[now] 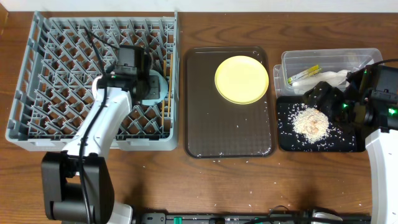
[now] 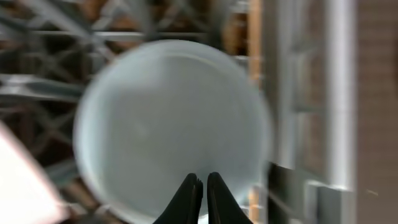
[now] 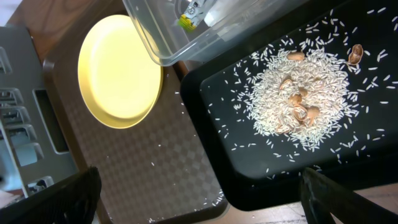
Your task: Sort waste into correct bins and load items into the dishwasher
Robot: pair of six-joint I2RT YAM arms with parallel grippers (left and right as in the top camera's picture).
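Observation:
The light-blue bowl (image 2: 168,124) lies in the grey dishwasher rack (image 1: 56,74) near its right wall and fills the left wrist view. My left gripper (image 2: 203,186) hovers just over it, shut, with nothing visible between its fingers. Two chopsticks (image 1: 166,106) lie in the rack beside the bowl. The pale-yellow plate (image 1: 241,79) rests on the brown serving tray (image 1: 227,130). The clear tub (image 1: 364,57) holds the white napkin (image 1: 333,78) and the yellow-green sachet (image 1: 303,74). Rice scraps (image 1: 311,121) are heaped in the black tray (image 1: 348,144). My right gripper (image 3: 205,205) hangs open above that tray's far side.
Loose rice grains dot the brown tray (image 3: 143,168) and the black tray (image 3: 249,168). The clear tub (image 3: 186,37) overlaps the black tray's far edge. A pale blurred shape (image 2: 18,180) sits left of the bowl. Bare wood table (image 1: 249,186) runs along the front.

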